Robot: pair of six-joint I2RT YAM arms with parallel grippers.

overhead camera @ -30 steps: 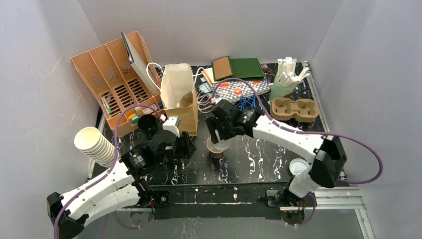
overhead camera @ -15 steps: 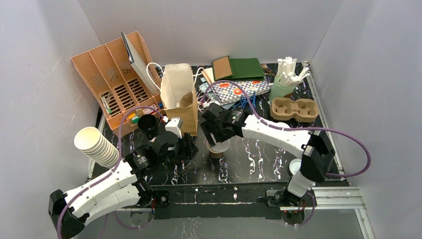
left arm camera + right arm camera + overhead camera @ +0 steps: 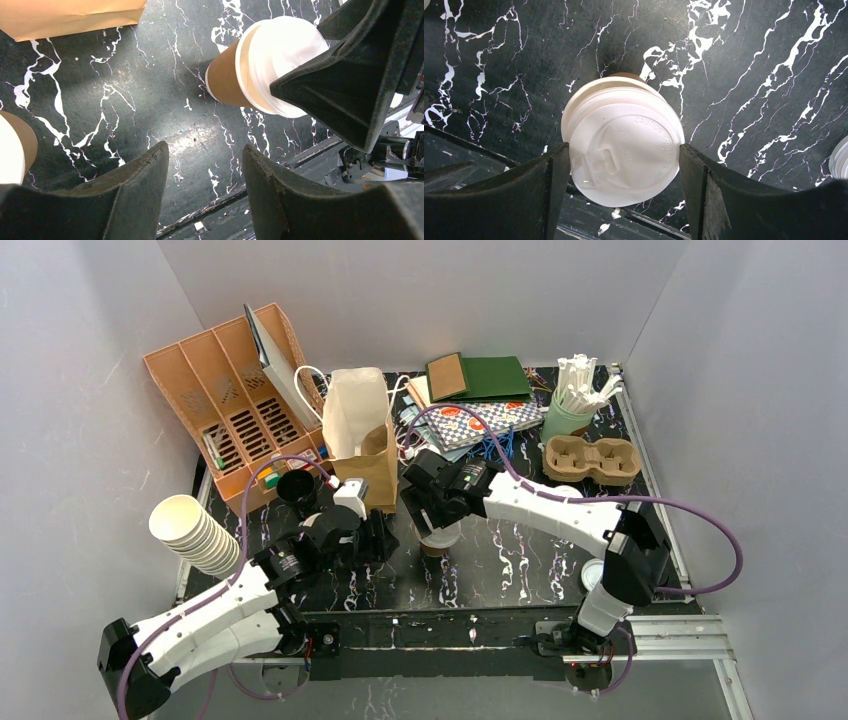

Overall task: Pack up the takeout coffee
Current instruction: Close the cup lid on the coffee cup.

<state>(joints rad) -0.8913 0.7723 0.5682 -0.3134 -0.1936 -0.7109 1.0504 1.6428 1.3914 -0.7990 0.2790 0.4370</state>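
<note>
Right claw [image 3: 624,152]: clamped on white lid [image 3: 626,145], centre frame, atop brown cup [image 3: 224,75].
Left claw [image 3: 205,150]: apart, empty, above desk [image 3: 90,90].

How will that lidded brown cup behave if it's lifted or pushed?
The paper cup is probably light and dents if squeezed. Its lid looks off-centre and may pop off. Tall on a narrow base, it could tip.

You'll see an organizer [image 3: 235,405] back left, a bag [image 3: 376,462] beside it, a black cup [image 3: 297,487] in front, stacked cups [image 3: 190,525] at left, a carrier [image 3: 590,460] at right.
</note>
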